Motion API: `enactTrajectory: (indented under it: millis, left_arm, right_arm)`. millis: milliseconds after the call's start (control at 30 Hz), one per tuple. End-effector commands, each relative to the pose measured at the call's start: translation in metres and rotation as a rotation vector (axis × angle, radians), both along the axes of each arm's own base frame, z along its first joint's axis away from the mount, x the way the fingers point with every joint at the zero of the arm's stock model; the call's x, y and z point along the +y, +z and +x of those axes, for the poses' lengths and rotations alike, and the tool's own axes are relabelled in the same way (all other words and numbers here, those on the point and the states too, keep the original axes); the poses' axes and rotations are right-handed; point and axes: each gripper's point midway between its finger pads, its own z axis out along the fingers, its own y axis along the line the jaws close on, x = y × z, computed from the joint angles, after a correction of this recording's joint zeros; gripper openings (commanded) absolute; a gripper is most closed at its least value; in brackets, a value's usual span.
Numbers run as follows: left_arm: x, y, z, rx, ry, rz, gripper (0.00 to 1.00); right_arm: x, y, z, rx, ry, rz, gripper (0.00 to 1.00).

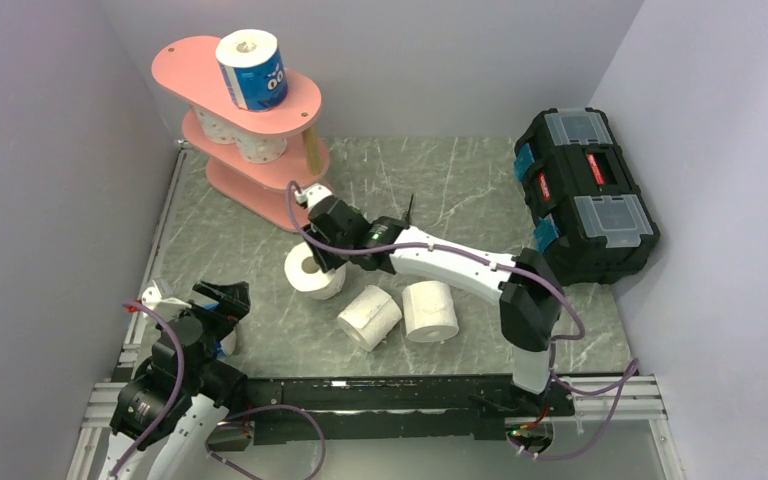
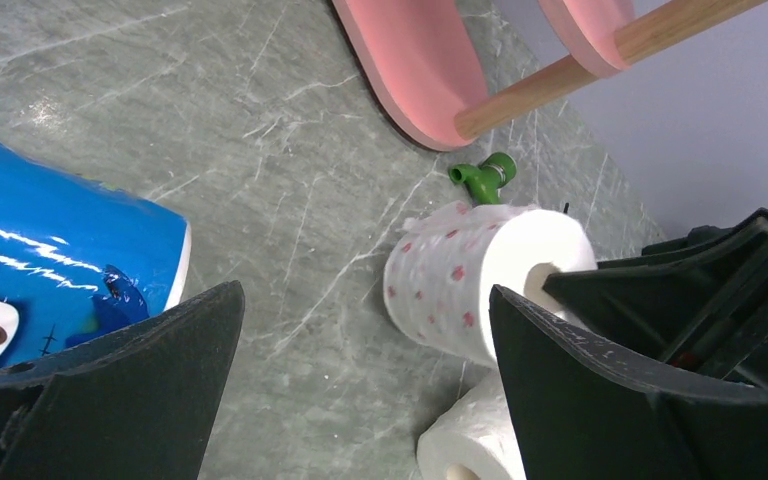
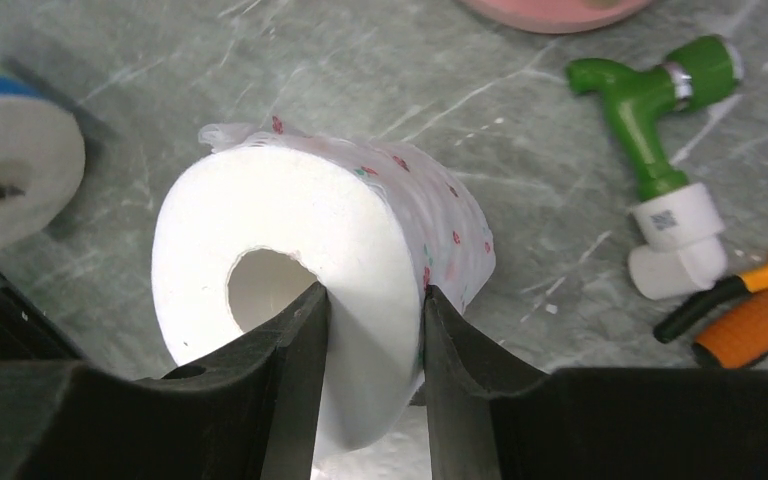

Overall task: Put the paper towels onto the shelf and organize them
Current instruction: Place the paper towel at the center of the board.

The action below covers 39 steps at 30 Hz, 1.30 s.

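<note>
One dotted roll [image 3: 300, 240] is pinched through its wall by the right hand [image 3: 375, 335]: one finger is set inside the core and the other against the outside, so the roll's axis runs along the fingers. The shelf [image 1: 185, 62] is found just beyond this hand and to its left, so the right arm is judged the nearer for the placing. A blue roll [image 1: 252, 70] is seen upright on the top board. The left hand [image 2: 365, 400] is held open well above the near-left bench [image 1: 440, 190], with a second blue roll [image 2: 60, 260] lying beside one finger. Two plain rolls [image 1: 369, 316] lie near the right arm.
</note>
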Motion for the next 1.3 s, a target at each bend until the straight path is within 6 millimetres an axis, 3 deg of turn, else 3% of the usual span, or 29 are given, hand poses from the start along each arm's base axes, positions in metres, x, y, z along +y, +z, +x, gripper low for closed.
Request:
enactTrajectory:
  millis: [0,200,500,700,833,933,1000,1100,1267]
  left_arm:
    - [0.001,0.008,-0.003,-0.02,0.003,-0.025,0.99]
    - [-0.007,0.008,-0.001,-0.019,-0.025,-0.045,0.99]
    - [-0.01,-0.004,0.001,0.04,-0.016,-0.067,0.99]
    - [-0.01,-0.013,0.001,0.061,0.003,-0.085,0.99]
    - [-0.014,-0.018,0.003,0.091,-0.008,-0.079,0.99]
    - [-0.016,-0.02,0.005,0.108,-0.016,-0.073,0.99]
    - [-0.016,-0.026,0.008,0.129,-0.003,-0.07,0.99]
    - [-0.022,-0.036,0.012,0.185,-0.012,-0.06,0.99]
    - [-0.043,-0.036,0.022,0.225,-0.108,-0.042,0.99]
  right_arm:
    - [0.03,0.028,-0.008,-0.072,0.124,0.055,0.34]
    - [0.036,0.006,-0.021,-0.01,0.178,0.032,0.35]
    - [0.033,-0.009,-0.029,0.047,0.189,0.023,0.41]
    - [0.031,-0.011,-0.03,0.055,0.185,0.016,0.59]
    - [0.03,0.004,-0.026,0.045,0.158,0.04,0.69]
    - [0.026,0.047,-0.021,-0.006,0.119,0.119,0.79]
    - [0.012,0.078,-0.011,-0.083,0.035,0.161,0.83]
    - [-0.032,0.106,0.008,-0.214,-0.16,0.176,0.87]
    - [-0.122,0.117,0.016,-0.298,-0.49,0.204,0.96]
